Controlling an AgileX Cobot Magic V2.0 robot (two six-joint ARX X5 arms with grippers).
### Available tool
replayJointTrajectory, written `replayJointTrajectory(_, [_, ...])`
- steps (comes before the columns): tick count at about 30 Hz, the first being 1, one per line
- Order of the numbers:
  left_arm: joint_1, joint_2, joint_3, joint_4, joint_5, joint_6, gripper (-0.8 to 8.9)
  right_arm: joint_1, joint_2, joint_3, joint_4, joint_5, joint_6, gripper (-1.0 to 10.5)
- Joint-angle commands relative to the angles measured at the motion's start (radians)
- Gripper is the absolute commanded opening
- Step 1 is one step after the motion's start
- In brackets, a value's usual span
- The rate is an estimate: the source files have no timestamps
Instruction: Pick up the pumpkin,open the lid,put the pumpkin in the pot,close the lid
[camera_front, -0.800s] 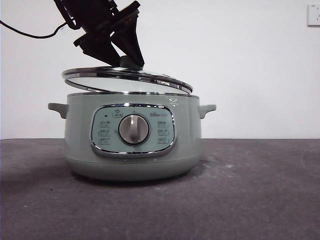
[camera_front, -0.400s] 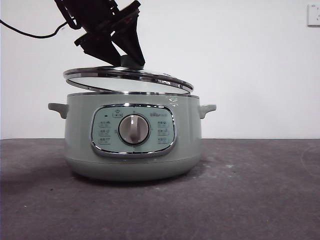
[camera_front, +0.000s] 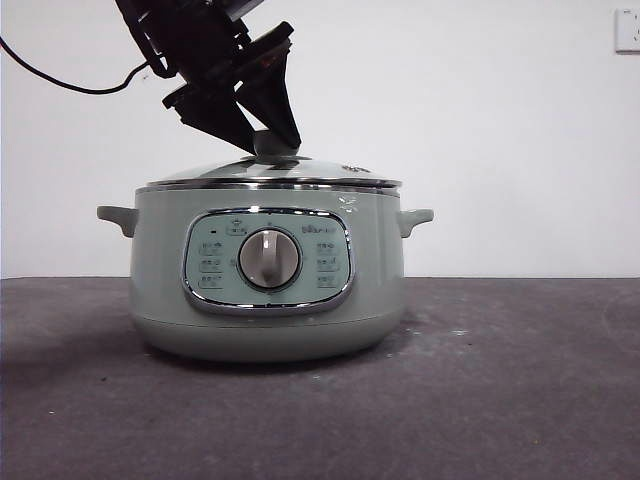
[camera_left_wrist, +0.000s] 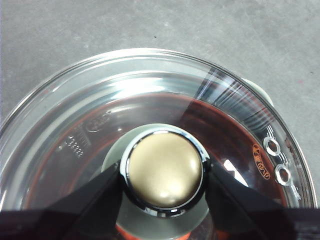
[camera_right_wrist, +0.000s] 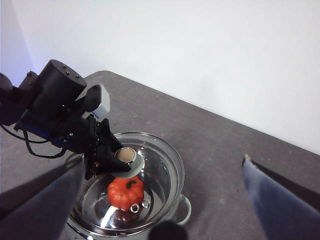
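Note:
The pale green pot (camera_front: 160, 262) stands at the table's middle. The glass lid (camera_front: 330, 176) lies level on its rim. My left gripper (camera_front: 270, 142) comes down from the upper left, shut on the lid's knob (camera_front: 270, 146). In the left wrist view the jaws press both sides of the chrome-capped knob (camera_left_wrist: 162, 170). The orange-red pumpkin (camera_right_wrist: 125, 194) lies inside the pot (camera_right_wrist: 184, 209), seen through the lid (camera_right_wrist: 162, 172) in the right wrist view. My right gripper (camera_right_wrist: 164, 161) hangs open and empty high above the pot.
Grey table top (camera_front: 500, 380) stretches around the pot. A white wall stands behind, with a socket (camera_front: 627, 30) at the upper right. The left arm's cable (camera_front: 60, 78) hangs at the upper left.
The lid, earlier tilted and held above the pot, has come down and now lies level on the rim. The left gripper has moved down and slightly right with it.

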Motion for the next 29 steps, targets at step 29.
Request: replayJointTrajectory(29, [-0.013, 0.008, 0.012, -0.183, 0.006, 0.036, 1.10, 0.002, 0.002, 0.000, -0.037, 0.002, 0.006, 6.3])
